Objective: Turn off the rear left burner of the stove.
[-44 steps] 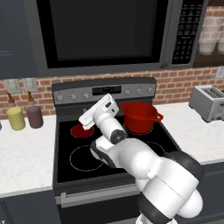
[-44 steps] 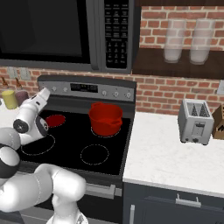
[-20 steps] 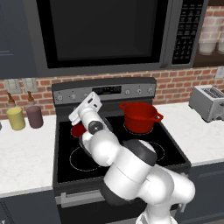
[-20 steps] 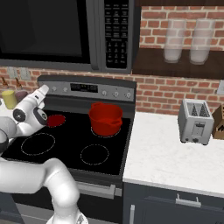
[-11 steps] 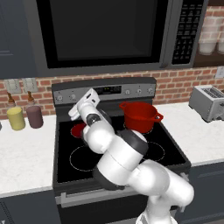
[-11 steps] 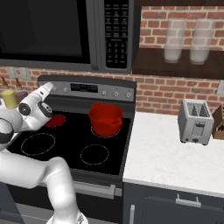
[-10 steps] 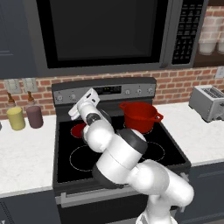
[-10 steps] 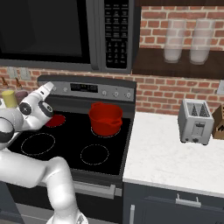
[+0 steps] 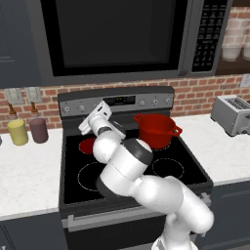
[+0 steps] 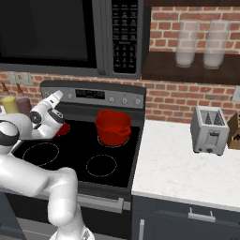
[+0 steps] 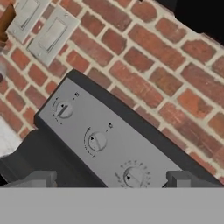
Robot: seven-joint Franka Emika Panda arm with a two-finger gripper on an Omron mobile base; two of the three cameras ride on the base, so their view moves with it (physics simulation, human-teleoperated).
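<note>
The white arm bends up from the base and folds forward over the stove (image 9: 134, 195), its wrist raised and the hand tilted up and back toward the grey steel back panel (image 9: 117, 100). In the left base view the gripper (image 9: 84, 130) sits above the rear left corner of the cooktop, just in front of the panel's left end; in the right base view the gripper (image 10: 57, 95) points up and right at that same end. The jaws stand wide apart and hold nothing: in the hand view the two finger tips (image 11: 37, 178) rise at the far sides of the picture with bare panel between them.

The rear left burner (image 9: 88, 145) glows red on the black glass, just below and beside the hand in the left base view; its red disc (image 10: 63, 128) is partly covered by the wrist in the right base view.

The hand view looks at three small knobs (image 11: 97, 141) on the panel, none touched by the finger tips. Brick wall (image 11: 144, 57) lies behind. A red pot (image 9: 155, 129) stands on the rear right zone, apart from the gripper.
</note>
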